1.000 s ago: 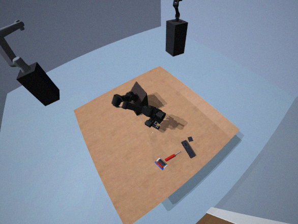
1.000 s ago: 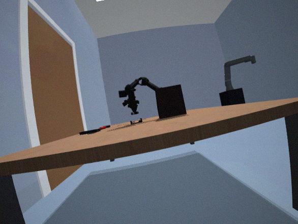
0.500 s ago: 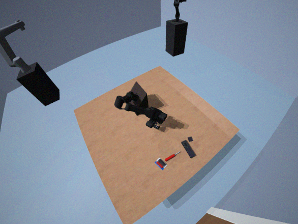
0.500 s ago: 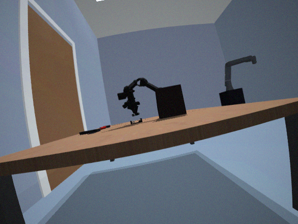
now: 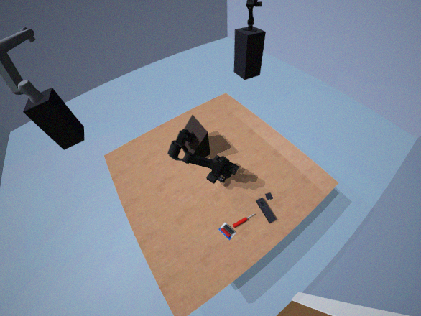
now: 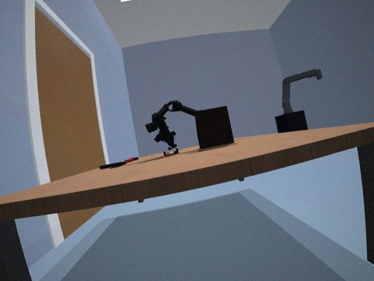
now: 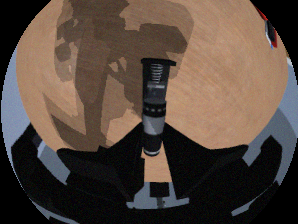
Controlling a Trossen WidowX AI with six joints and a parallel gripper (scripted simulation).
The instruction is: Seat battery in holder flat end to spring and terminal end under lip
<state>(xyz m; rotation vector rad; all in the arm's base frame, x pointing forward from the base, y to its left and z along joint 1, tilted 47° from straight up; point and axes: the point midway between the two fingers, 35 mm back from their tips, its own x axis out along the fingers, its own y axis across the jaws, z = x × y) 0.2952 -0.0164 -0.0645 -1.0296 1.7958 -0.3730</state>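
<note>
The black holder (image 6: 164, 152) (image 7: 156, 89) lies on the table. In the wrist view its end wall and coiled spring point away from me; its near part is hidden by the battery and fingers. In the top view only a bit of it shows beside the arm's head. My gripper (image 6: 172, 147) (image 7: 152, 125) is shut on the battery (image 7: 154, 123), a grey cylinder with dark bands, held roughly in line with the holder in the wrist view. In the exterior view the fingertips are just above the holder. Whether the battery touches it, and where the lip is, I cannot tell.
A red screwdriver (image 5: 240, 222), a dark remote-like object (image 5: 266, 210), a small dark piece (image 5: 269, 196) and a blue-and-white item (image 5: 227, 230) with red and dark parts lie farther out on the table. My arm's black base block (image 5: 203, 143) (image 6: 214, 128) stands behind the gripper.
</note>
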